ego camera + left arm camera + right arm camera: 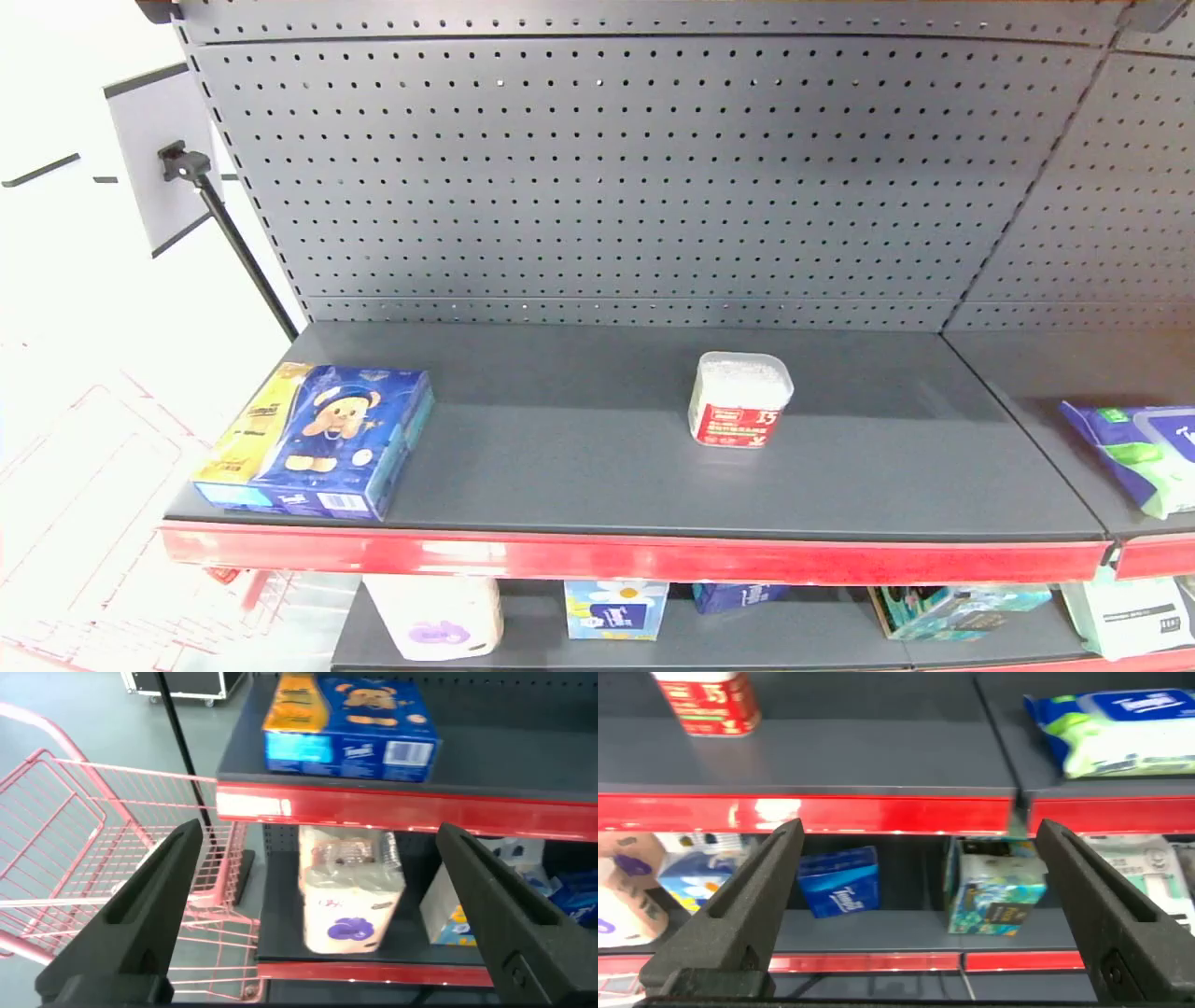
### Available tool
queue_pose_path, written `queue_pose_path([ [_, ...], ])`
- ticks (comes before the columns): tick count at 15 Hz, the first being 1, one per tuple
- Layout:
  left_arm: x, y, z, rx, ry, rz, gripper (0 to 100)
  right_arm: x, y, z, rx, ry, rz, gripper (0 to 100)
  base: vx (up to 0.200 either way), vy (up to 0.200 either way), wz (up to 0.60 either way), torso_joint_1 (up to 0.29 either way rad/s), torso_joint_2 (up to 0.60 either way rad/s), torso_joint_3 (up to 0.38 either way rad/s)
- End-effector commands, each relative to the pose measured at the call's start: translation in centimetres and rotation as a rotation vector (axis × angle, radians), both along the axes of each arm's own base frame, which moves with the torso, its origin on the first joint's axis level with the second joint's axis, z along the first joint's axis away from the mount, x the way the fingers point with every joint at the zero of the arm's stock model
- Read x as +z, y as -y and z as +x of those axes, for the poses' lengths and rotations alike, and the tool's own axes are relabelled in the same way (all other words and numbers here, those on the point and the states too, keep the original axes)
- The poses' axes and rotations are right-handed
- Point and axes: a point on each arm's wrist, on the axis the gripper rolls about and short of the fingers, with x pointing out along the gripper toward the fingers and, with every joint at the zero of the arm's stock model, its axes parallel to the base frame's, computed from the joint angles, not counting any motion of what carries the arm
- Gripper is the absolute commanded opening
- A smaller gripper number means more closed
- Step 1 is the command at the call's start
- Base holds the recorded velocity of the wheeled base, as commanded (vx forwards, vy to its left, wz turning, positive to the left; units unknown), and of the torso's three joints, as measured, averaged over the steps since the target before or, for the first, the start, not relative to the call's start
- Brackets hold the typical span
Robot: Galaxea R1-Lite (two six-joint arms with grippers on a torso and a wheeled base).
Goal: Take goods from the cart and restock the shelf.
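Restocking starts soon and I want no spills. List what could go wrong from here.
1. The blue bear box lies at the front left corner of the shelf; goods slid in beside it might push it off.
2. The white tub stands alone mid-shelf and could tip if bumped.
3. The open left end effector and right end effector face the red shelf lip; reaching forward may strike it.

In the head view a box (317, 439) lies at the shelf's (579, 457) front edge, left of centre, a tub (739, 399) stands well apart to its right, a pack (1134, 453) lies at the frame's right edge, and the cart (84, 523) sits in the lower left corner.
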Motion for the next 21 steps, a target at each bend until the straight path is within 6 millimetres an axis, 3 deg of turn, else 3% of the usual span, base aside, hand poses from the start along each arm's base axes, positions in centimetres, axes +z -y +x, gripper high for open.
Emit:
queue_pose_path([
  [1,0.00,0.00,0.00,0.001,0.000,0.000,100,0.00,0.00,0.00,0.000,0.000,0.000,100,0.000,0.200,0.00,0.007,0.01,0.002],
  [21,0.00,-0.01,0.00,0.006,0.000,-0.003,100,0.00,0.00,0.00,0.000,0.000,0.000,100,0.000,0.200,0.00,0.001,0.00,0.002],
])
